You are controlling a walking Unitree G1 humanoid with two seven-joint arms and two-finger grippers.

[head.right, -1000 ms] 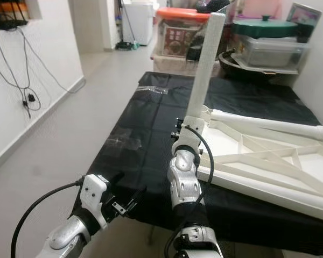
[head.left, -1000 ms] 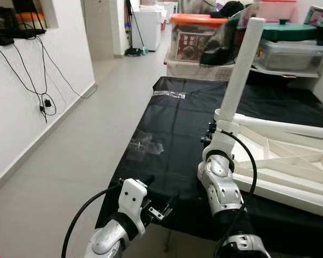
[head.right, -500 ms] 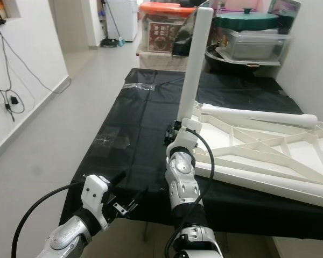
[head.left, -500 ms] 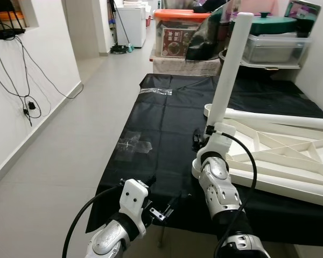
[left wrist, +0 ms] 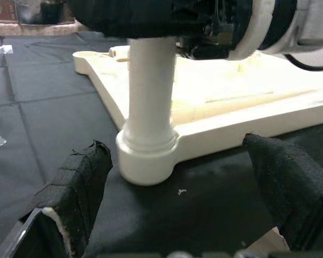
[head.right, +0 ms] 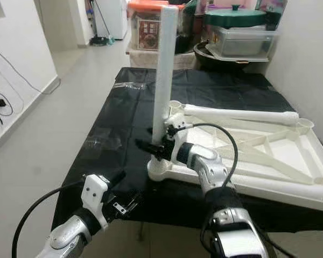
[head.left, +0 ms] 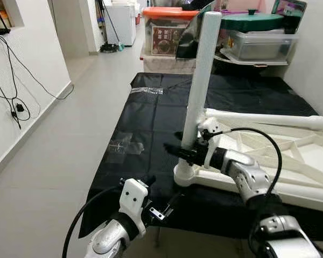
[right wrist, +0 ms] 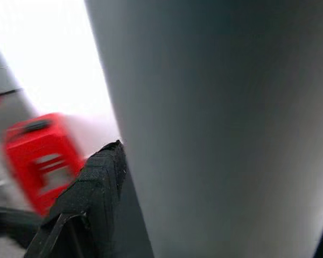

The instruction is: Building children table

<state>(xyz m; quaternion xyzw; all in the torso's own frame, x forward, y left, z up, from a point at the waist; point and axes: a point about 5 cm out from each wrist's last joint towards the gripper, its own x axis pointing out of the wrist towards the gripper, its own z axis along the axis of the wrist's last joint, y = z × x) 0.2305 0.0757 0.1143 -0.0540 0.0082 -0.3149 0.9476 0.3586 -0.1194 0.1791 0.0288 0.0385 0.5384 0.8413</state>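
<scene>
The right claw (head.left: 184,151) is open around the white table leg (head.left: 201,80) low down, just above the socket; in the right wrist view one black finger (right wrist: 89,199) stands beside the pale tube, not closed on it. The right arm (head.left: 242,174) reaches in from the right, roughly level, forearm bent across the near edge of the upturned tabletop (head.left: 290,161), a black cable looping over the wrist. The leg stands upright, its foot seated in the round corner socket (head.left: 187,174) of the tabletop. The tabletop is white plastic, lying underside up so its ribs show, on the black cloth of the worktop (head.left: 151,121); another leg (head.left: 264,119) lies flat along its far edge.

The left claw (head.left: 160,207) sits low at the near edge of the worktop, fingers spread wide and holding nothing, pointed at the socket; its two padded fingertips (left wrist: 78,185) frame the base of the upright leg, apart from it. The left arm (head.left: 110,236) comes up from below, elbow bent.
</scene>
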